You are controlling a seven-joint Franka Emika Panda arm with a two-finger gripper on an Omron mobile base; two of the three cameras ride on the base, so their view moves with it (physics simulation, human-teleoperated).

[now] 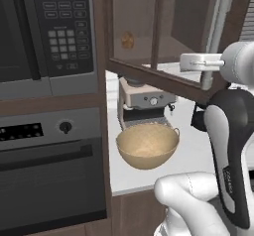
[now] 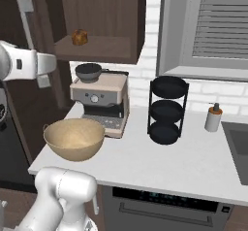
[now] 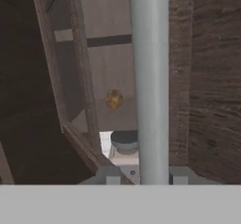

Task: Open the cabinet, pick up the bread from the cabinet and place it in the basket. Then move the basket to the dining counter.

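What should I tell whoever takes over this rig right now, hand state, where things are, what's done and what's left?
Gripper: at the cabinet door's grey bar handle, a finger on each side; grip not confirmed.
Cabinet: door swung partly open.
Bread: on the cabinet shelf.
Basket: empty, on the white counter in front of the coffee machine.
Done: door opening begun.
Left: finish opening, put bread in basket, carry basket to the dining counter.
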